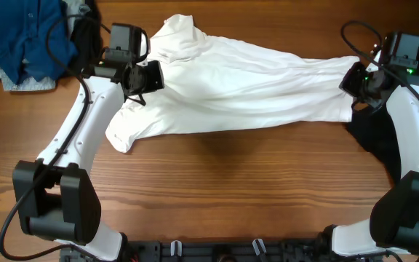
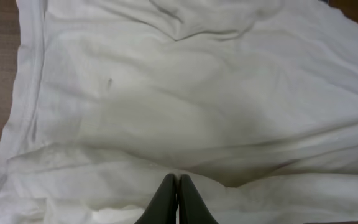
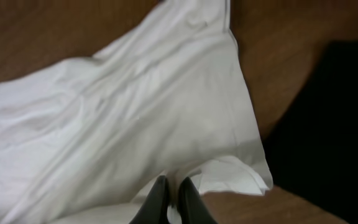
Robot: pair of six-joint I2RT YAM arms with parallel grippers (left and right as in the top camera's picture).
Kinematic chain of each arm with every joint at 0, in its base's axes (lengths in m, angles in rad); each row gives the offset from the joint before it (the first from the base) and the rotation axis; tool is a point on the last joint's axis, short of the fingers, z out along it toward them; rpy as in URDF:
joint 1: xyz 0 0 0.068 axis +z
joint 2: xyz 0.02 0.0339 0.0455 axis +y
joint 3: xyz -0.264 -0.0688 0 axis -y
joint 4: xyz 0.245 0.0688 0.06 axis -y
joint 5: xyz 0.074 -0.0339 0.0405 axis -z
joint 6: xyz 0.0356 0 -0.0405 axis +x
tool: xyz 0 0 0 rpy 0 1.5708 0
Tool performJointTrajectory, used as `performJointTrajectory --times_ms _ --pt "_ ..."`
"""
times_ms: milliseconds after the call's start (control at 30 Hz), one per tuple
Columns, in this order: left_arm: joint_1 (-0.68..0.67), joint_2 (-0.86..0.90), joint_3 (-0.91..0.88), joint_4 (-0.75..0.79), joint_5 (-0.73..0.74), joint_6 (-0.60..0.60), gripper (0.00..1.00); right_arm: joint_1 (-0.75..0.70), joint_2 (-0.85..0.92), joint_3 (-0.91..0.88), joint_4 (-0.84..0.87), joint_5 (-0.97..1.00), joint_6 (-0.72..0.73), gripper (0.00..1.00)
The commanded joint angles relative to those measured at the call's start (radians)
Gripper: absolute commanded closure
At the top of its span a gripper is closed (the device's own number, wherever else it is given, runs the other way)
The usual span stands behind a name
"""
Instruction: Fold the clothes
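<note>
A white T-shirt is held up, stretched over the wooden table, collar end at the left, hem at the right. My left gripper is shut on the shirt near its left sleeve; in the left wrist view its fingertips pinch white cloth. My right gripper is shut on the shirt's hem edge at the right; in the right wrist view its fingers hold a fold of the white fabric, with a corner curled over beside them.
A blue garment lies piled at the back left over a pale cloth. A black garment lies at the right under my right arm; it also shows in the right wrist view. Bare wood spans the front.
</note>
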Motion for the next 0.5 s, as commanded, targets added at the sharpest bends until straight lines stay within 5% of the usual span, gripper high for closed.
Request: performJointTrajectory --times_ms 0,467 --pt "0.005 -0.002 0.011 0.061 -0.024 -0.016 0.96 -0.003 0.02 0.006 0.056 -0.01 -0.014 0.96" --pt "0.005 0.088 0.011 0.187 -0.024 -0.016 0.96 -0.003 0.191 0.006 0.082 -0.034 -0.013 0.96"
